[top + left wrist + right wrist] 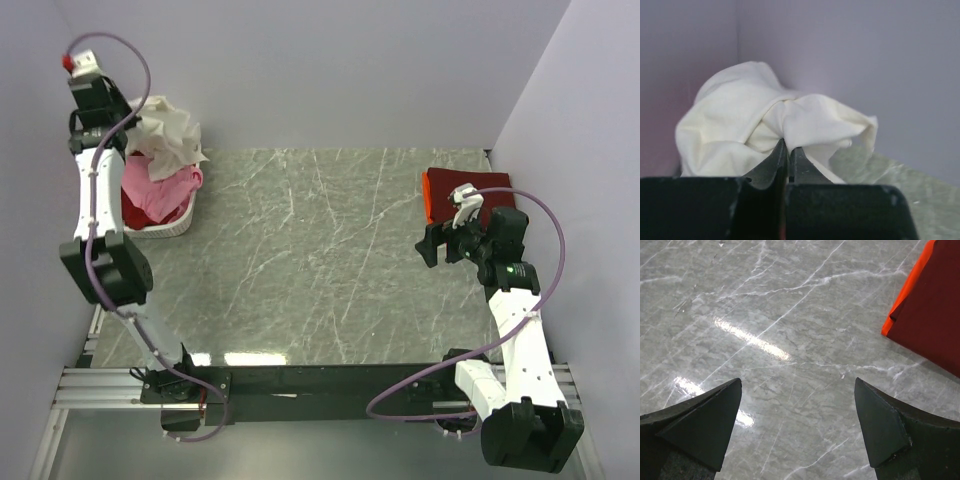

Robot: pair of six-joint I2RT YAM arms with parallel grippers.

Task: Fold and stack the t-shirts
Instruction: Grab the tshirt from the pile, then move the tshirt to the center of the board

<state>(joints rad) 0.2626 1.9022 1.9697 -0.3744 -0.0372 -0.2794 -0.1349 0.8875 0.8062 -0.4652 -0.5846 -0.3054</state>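
My left gripper (133,118) is shut on a bunched fold of the large cream-white t-shirt (168,132) and holds it up over the basket at the back left. In the left wrist view the gripper (787,145) pinches the cream shirt (740,115), which hangs crumpled in front of the wall. A pink shirt (168,188) and a red one (133,210) lie in the basket. A folded dark red shirt (468,188) lies at the back right on a brighter red one (904,296). My right gripper (436,245) is open and empty beside that pile, above bare table (797,405).
The white slatted basket (172,227) stands at the back left corner against the wall. Purple walls close the table at the back and both sides. The grey marble tabletop (320,260) lies between basket and folded pile.
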